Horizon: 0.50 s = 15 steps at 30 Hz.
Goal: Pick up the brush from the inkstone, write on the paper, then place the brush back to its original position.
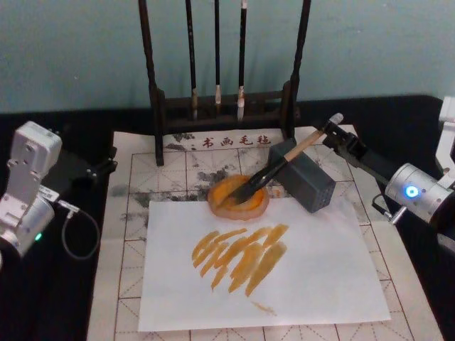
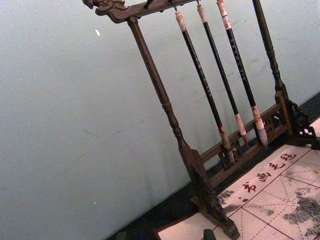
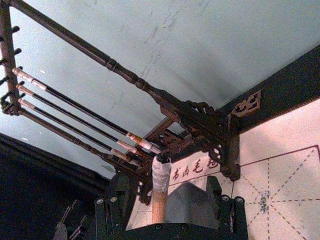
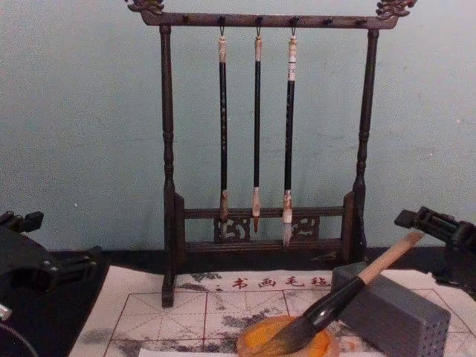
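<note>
**Head view.** The right arm enters from the right edge, with its forearm angled in toward the far middle of the table. The right gripper [image 1: 335, 136] sits at the upper end of the large calligraphy brush with a pale wooden handle, black ferrule and dark bushy tip [image 1: 284, 160]. The brush lies slanted, with its tip in the round orange inkstone [image 1: 222, 207] and its handle propped on the grey rectangular block [image 1: 316, 188]. The white sheet of paper [image 1: 327, 270] on the near side of the inkstone carries orange strokes [image 1: 242, 259]. The left arm is parked at the left edge. The left gripper [image 1: 92, 167] is over the black table [image 1: 57, 298] beside the gridded felt mat [image 1: 135, 213]; its state cannot be told.

**Left wrist view.** The dark wooden rack [image 2: 170, 115] holds three thin hanging brushes, and a corner of the mat shows below it.

**Right wrist view.** The fingers [image 3: 117, 200] are spread wide, released. The brush [image 3: 160, 200] stands in the gap with its white cord-wrapped end uppermost. It is nearer one finger, and no contact with either is visible.

**Chest view.** The right gripper [image 4: 431, 223] is at the right edge, just beside the brush's top end. The brush [image 4: 349, 290] slopes down across the block [image 4: 401, 312] into the inkstone [image 4: 253, 338].
</note>
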{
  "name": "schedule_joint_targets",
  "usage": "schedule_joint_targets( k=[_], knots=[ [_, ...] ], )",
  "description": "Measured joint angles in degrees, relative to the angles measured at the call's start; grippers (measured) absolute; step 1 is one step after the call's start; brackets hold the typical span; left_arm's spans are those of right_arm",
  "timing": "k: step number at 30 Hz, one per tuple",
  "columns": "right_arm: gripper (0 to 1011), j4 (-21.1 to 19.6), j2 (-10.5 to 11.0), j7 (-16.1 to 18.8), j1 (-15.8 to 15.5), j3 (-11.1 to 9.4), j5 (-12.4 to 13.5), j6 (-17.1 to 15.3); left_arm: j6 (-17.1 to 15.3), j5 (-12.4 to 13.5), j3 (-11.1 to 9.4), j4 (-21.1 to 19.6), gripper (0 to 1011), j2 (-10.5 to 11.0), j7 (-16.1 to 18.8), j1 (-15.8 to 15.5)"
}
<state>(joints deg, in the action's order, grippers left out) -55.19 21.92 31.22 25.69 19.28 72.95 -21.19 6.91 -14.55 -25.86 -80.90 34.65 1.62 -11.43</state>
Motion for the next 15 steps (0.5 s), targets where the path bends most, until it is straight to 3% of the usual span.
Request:
schedule_joint_targets(
  k=[15],
  knots=[
    [1002,1.21,0.19,0.78,0.91,1.02,1.23,0.01,0.0,0.0,0.0,0.0,1001,0.0,0.0,0.0]
  ],
)
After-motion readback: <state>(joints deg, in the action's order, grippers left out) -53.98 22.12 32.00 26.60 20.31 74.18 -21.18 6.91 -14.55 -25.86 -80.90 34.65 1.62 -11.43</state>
